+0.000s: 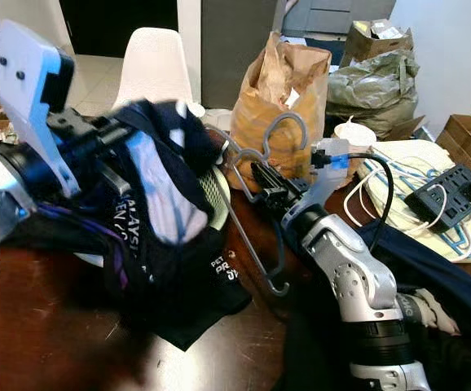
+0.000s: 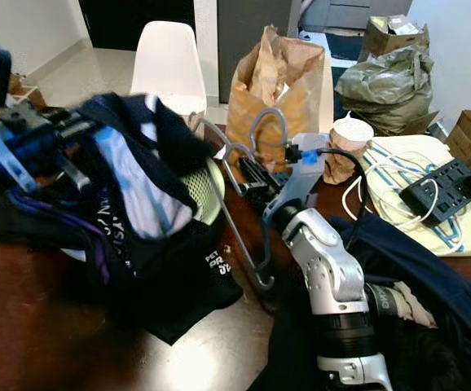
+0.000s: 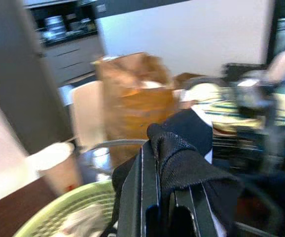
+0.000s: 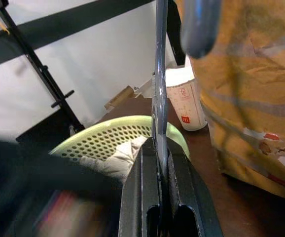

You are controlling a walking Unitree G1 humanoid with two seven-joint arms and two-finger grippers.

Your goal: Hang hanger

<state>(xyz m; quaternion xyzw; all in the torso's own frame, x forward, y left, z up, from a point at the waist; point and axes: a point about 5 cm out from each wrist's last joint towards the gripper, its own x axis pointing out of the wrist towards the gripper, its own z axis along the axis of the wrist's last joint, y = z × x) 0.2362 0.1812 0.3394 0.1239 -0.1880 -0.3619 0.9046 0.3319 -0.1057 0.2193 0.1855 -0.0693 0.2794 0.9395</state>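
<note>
Right gripper (image 1: pixel 261 181) is out over the dark table (image 1: pixel 40 326), its fingers pressed onto the grey hanger (image 1: pixel 256 191), pinching the wire just below the hook. The hanger is held up off the table in front of the brown paper bag (image 1: pixel 280 90), hook up, one long arm slanting down toward the table edge and ending in a small curl. In the right wrist view the wire runs straight up between the two black fingers (image 4: pixel 145 187), which clamp it with no gap. Left gripper (image 3: pixel 157 197) is raised on the left, fingers nipping a fold of the dark shirt (image 1: pixel 166 236); the left wrist view shows black cloth bunched over and between the fingers (image 3: pixel 135 197). The shirt is navy with a white lining and white lettering, lifted at the top and draping down onto the table, blurred. Behind it sits a pale green basket (image 4: pixel 108 138) with holes, some white cloth inside, touching the shirt. A white paper cup (image 4: pixel 184 101) stands just beside the basket, next to the bag. A white chair (image 1: pixel 154 65) is behind the table. On the right lie a pale yellow cloth with a black power strip (image 1: pixel 451 187) on top, and more dark cloth (image 1: pixel 431 277) near the right arm.
</note>
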